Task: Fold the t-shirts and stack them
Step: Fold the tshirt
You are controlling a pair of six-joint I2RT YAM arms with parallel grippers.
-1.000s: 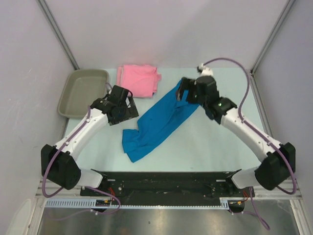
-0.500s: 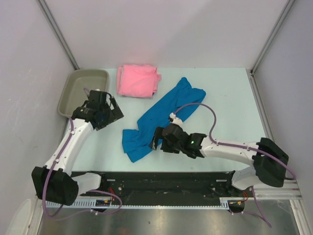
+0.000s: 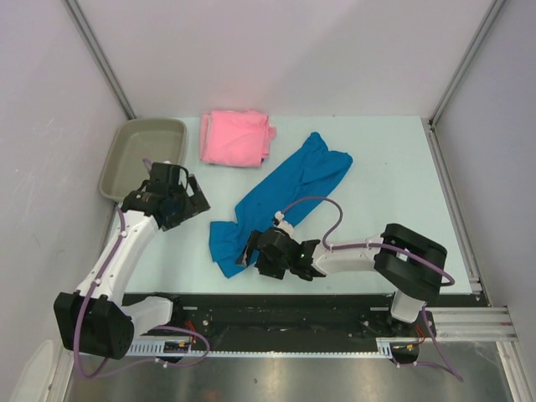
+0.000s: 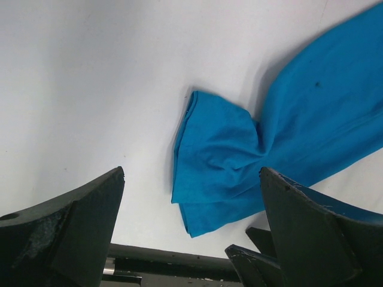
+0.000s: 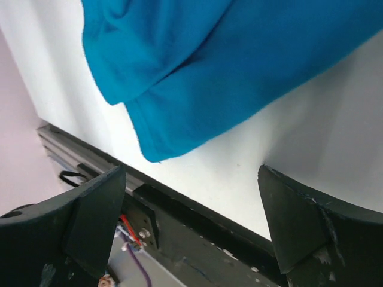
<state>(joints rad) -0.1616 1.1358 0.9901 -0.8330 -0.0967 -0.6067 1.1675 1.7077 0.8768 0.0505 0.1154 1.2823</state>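
We note the right arm [image 3: 352, 251] has swung from the blue t-shirt [image 3: 285, 188]'s far end to its near corner, jaws wide and empty. The left arm [image 3: 126, 243] has drawn back, jaws open. The shirt lies unfolded across the worktop [image 3: 385, 193], the pink t-shirt [image 3: 237, 138] folded behind. We expect a corner grasp next.

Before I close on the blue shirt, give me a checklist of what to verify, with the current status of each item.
1. Both jaws open and empty: ok.
2. Right jaws lined up on the blue shirt: ok; its near corner lies just ahead of them, not yet between them.
3. Left jaws at the cloth: not ok; they hang over bare table, apart from the shirt's end.
4. Blue shirt spread flat: not ok; it lies as a bunched diagonal strip.
5. Pink shirt folded and out of the way: ok, beside the tray.
6. Right arm's cable clear of the cloth: cannot tell; it loops above the shirt.
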